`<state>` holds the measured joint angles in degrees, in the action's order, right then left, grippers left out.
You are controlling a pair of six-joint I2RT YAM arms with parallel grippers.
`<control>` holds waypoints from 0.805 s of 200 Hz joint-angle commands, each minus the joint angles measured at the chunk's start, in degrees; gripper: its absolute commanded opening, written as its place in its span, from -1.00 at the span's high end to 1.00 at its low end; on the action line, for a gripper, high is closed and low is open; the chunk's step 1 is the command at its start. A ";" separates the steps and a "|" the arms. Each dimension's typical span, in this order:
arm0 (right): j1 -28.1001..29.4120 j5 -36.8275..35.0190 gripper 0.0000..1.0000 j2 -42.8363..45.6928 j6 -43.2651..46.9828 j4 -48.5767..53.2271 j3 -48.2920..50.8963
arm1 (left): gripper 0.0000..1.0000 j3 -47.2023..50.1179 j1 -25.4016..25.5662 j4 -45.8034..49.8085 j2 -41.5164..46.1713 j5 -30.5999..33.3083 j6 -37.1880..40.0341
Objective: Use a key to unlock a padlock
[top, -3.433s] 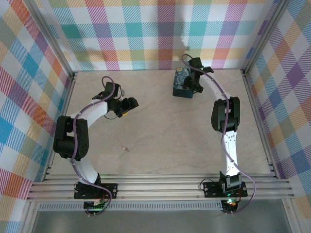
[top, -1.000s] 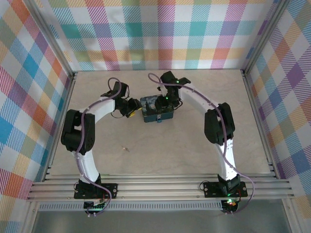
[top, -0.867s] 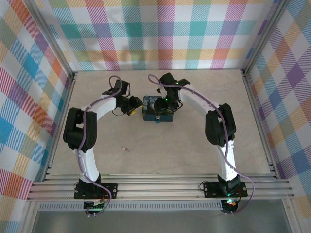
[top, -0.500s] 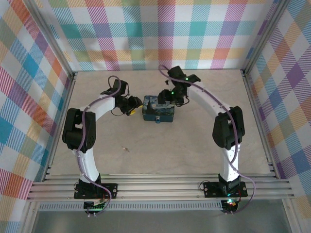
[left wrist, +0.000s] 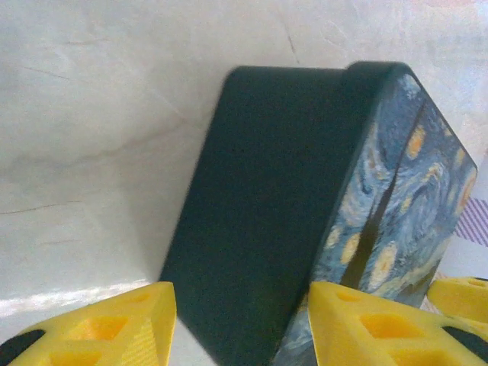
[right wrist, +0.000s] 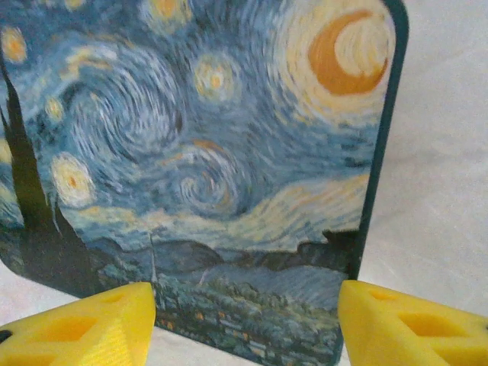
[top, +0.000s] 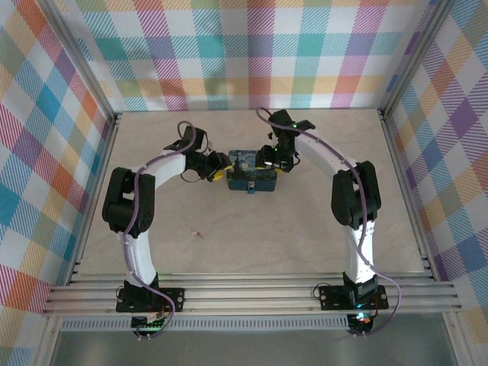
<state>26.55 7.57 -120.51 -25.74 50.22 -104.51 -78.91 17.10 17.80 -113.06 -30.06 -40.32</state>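
Padlock (top: 251,187): at near edge of tin (top: 252,172); key (top: 198,233): well apart, near-left on bench (top: 305,229). Left gripper (top: 218,171) is set astride the tin's left end, grip cannot be told; right gripper (top: 271,162) is spread wide. The tin is best pinned squarely first.

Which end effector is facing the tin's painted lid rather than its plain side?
The right end effector, looking square onto the swirly lid of the tin. The left end effector faces its dark side wall instead.
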 commanded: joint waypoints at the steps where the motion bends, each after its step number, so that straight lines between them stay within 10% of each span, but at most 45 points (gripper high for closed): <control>1: -1.10 0.93 -0.29 -4.92 1.06 0.93 -2.57 | 0.05 -3.30 2.49 -0.52 -4.14 -1.78 -1.95; 161: -8.02 -2.58 -0.44 -3.56 4.97 8.49 -15.00 | -0.03 -36.08 4.04 14.06 -17.82 7.57 4.38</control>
<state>18.74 5.43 -128.22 -21.58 55.68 -118.32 -114.74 21.34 25.91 -134.63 -26.24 -39.46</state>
